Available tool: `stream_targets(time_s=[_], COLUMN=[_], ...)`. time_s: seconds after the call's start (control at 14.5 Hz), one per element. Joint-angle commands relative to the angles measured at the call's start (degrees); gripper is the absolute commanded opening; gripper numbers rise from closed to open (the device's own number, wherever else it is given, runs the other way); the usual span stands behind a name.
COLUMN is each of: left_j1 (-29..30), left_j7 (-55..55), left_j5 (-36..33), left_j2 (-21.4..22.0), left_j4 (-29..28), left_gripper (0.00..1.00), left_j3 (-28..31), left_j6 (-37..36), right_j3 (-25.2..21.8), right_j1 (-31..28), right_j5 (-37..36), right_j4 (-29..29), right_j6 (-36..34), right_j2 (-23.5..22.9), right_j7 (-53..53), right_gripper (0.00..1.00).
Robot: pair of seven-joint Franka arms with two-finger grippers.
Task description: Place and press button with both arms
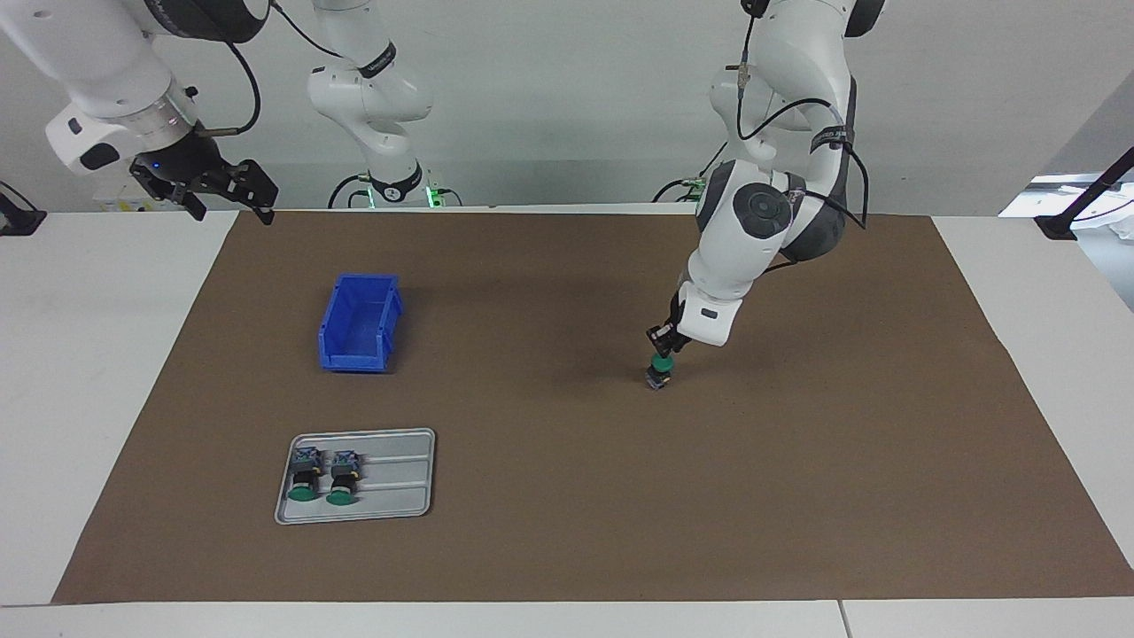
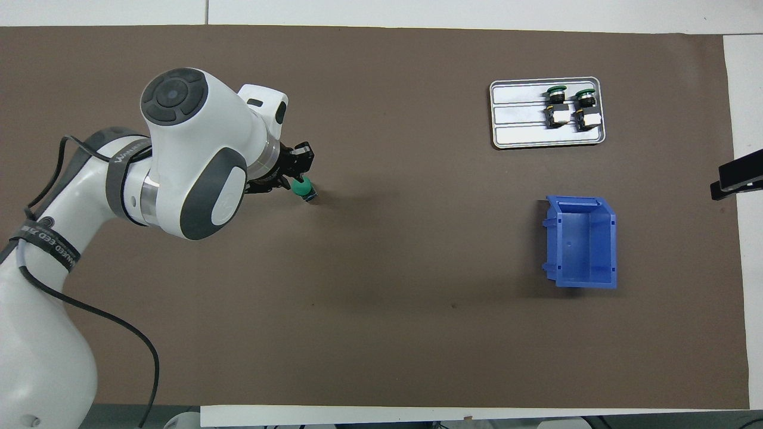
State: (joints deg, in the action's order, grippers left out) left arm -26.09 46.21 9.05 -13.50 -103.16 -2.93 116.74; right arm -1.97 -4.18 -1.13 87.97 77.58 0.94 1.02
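The left tool, grip unclear, sits on the upright button; lift straight so it stays standing. The right tool waits released.

The mat looks like dull brown paper. The bin is shiny blue plastic. The tray is smooth grey metal.

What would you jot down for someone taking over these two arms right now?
Left tool: low over the mat, right at an upright green-capped button standing on the mat; grip unclear.
Right tool: open, empty, waiting raised at its own end of the table.
Two more buttons lie in the grey tray; the blue bin, nearer the robots, looks empty.
Done: one button stands on the mat.
Left: whether it was pressed can't be told; tray buttons untouched.
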Motion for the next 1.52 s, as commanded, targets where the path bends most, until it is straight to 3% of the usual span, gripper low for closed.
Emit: stream_targets(time_s=[0.0,0.07,0.28,0.48,0.62,0.9,1.1,1.31,1.45], left_j1=[2.3,3.1,5.6,10.1,13.2,17.2,18.3,18.3,18.3], left_j7=[0.1,-0.4,-4.8,-13.3,-19.5,-27.6,-32.1,-34.9,-35.5], left_j5=[-0.9,-1.1,-1.2,-5.5,-8.1,-10.2,-11.2,-11.3,-12.7], left_j2=[2.6,2.8,5.0,8.0,8.9,12.0,12.2,12.4,12.8], left_j4=[0.1,0.7,1.3,2.2,3.4,5.0,8.8,11.9,12.0], left_gripper=[0.91,0.99,1.0,1.0,1.0,1.0,1.0,1.0,1.0], left_j3=[0.3,0.3,1.6,2.0,2.0,2.3,3.6,5.4,5.3], left_j6=[-4.2,-5.6,-11.0,-16.8,-21.2,-26.5,-31.6,-36.3,-37.5], right_j3=[0.6,1.3,3.1,3.5,3.5,3.5,3.5,3.6,3.6], right_j1=[-0.1,0.2,6.3,17.4,23.0,34.9,41.9,44.8,46.2], right_j5=[3.2,6.1,7.5,7.5,8.2,8.8,5.9,0.0,-1.1], right_j4=[1.0,1.0,0.1,-2.8,-6.6,-20.6,-20.9,-19.4,-15.5], right_j6=[0.9,2.3,4.9,10.0,13.0,19.2,30.9,41.3,48.8], right_j2=[1.1,0.9,-0.8,-4.7,-9.9,-24.1,-29.9,-35.0,-35.9], right_j7=[3.4,3.3,2.1,-8.4,-13.4,-26.5,-32.7,-31.8,-28.5], right_gripper=[0.98,0.98,0.98,0.98,0.98,0.98,0.99,0.99,0.99])
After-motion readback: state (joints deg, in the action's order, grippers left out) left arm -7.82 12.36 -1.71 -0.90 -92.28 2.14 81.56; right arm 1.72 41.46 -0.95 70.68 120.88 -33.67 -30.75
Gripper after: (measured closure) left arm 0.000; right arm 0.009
